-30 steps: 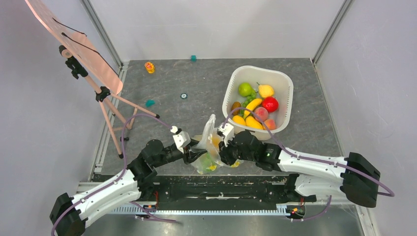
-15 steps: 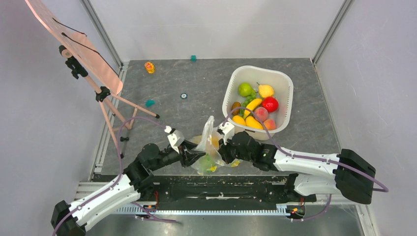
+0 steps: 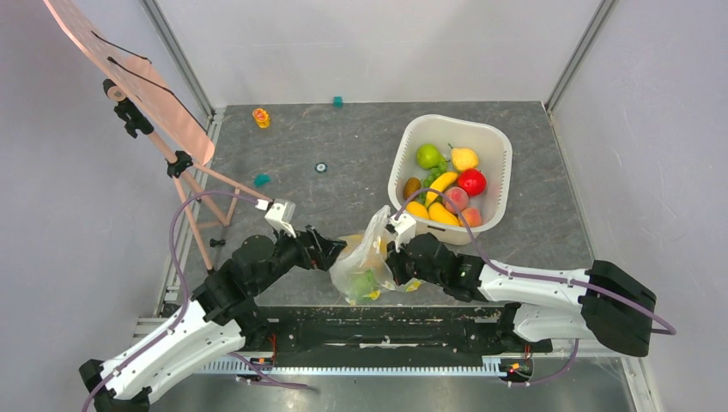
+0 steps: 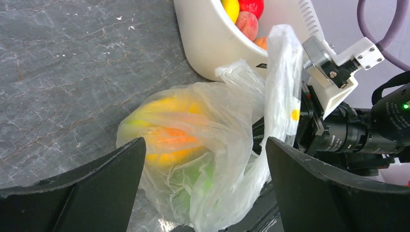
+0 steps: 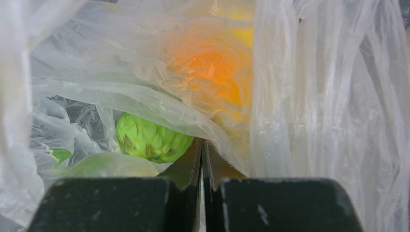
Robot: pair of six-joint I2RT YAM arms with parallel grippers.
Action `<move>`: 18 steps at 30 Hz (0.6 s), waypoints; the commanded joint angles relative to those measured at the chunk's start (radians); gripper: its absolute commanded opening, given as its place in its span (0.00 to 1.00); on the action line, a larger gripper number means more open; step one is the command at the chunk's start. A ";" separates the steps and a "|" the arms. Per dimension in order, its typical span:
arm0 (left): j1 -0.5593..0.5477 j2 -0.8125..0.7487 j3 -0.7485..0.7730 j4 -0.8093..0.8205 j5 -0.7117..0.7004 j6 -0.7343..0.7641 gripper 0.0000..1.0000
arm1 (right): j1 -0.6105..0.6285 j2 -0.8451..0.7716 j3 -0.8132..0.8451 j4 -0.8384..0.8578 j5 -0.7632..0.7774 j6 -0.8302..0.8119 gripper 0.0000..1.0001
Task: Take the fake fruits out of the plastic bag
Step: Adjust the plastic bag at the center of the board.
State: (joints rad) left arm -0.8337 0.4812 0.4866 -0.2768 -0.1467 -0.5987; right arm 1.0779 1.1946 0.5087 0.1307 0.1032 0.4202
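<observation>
The plastic bag (image 3: 365, 262) lies crumpled near the table's front edge, between both arms. Through its film (image 4: 217, 140) I see fake fruits: an orange-yellow fruit (image 4: 169, 137) above a green one (image 4: 193, 176). My left gripper (image 3: 330, 249) stands wide open just left of the bag, its fingers (image 4: 96, 188) pointing towards it and apart from it. From the right, my right gripper (image 3: 391, 260) is shut on the bag's film (image 5: 290, 96). A bumpy green fruit (image 5: 147, 140) and an orange fruit (image 5: 212, 72) sit just past its tips.
A white basin (image 3: 494, 142) with several fruits stands behind the right arm, close to the bag. A pink easel (image 3: 185, 163) leans at the left. Small toy blocks (image 3: 261, 118) (image 3: 337, 101) (image 3: 262, 180) and a small round piece (image 3: 321, 167) lie further back.
My left gripper opened wide, let go of the bag and drew back to the left. The right gripper closed on the bag, whose top now leans right.
</observation>
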 commanded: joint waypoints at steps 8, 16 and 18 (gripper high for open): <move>-0.004 0.066 0.184 -0.103 0.088 -0.011 0.58 | 0.006 -0.049 -0.030 0.107 0.015 0.041 0.00; -0.127 0.298 0.450 -0.187 0.081 -0.015 0.02 | 0.005 -0.039 -0.038 0.152 0.012 0.089 0.00; -0.179 0.333 0.488 -0.192 0.037 -0.033 0.02 | 0.005 -0.044 -0.050 0.169 0.021 0.108 0.00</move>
State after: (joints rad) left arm -0.9314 0.7715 0.8829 -0.4389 -0.0525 -0.6167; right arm 1.0779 1.1683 0.4789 0.2287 0.1032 0.4812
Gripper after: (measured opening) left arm 0.027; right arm 0.004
